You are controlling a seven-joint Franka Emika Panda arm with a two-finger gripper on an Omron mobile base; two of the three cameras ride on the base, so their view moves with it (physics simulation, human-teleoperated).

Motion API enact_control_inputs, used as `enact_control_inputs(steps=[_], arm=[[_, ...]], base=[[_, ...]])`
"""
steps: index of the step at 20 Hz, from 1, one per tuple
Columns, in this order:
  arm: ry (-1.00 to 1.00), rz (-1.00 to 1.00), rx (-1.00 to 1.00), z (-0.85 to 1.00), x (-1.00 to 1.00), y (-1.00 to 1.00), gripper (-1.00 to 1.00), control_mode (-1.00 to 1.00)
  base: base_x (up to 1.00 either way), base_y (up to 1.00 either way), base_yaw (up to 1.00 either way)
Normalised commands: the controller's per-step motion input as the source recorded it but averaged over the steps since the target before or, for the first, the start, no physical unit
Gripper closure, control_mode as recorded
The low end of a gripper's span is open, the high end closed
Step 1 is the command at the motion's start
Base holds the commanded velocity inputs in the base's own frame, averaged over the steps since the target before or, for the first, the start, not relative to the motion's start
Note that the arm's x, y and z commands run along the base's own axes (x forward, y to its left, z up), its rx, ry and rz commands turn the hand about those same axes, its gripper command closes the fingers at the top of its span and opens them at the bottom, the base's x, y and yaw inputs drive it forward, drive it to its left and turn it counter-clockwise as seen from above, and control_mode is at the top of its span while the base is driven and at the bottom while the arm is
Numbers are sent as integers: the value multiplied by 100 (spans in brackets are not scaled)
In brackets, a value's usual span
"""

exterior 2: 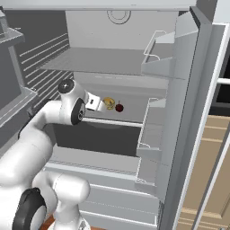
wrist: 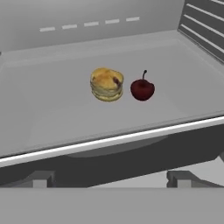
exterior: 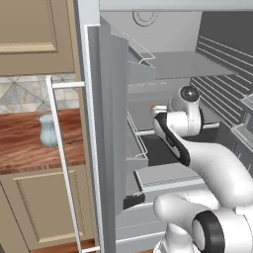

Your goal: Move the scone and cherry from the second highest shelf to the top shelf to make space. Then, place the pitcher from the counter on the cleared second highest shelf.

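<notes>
my gripper [wrist: 111,180] wide open, empty, just short of second highest shelf [wrist: 52,113] | scone [wrist: 106,84] left of cherry [wrist: 142,89], nearly touching | scone light, crumbly: pinch its sides gently

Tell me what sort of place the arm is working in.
A kitchen, at an open fridge: grey shelves with a scone and a cherry on one, door racks, and beside it a wooden counter carrying a pitcher.

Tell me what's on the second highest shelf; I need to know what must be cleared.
On the second highest shelf sit the scone and the cherry, side by side. From the left base view the arm covers most of that shelf.
</notes>
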Motion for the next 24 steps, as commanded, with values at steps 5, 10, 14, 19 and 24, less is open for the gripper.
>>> enact_control_inputs(steps=[5,10,14,19,24], arm=[[-4,-4,0,-27,35,-1,-100,-100],[-1,-8,0,-30,35,-8,-100,-100],[0,-6,0,-5,42,0,-100,-100],[0,-5,0,0,44,0,-100,-100],[0,-2,0,-6,38,0,-100,-100]], base=[[0,0,0],[0,0,0],[0,0,0],[0,0,0],[0,0,0]])
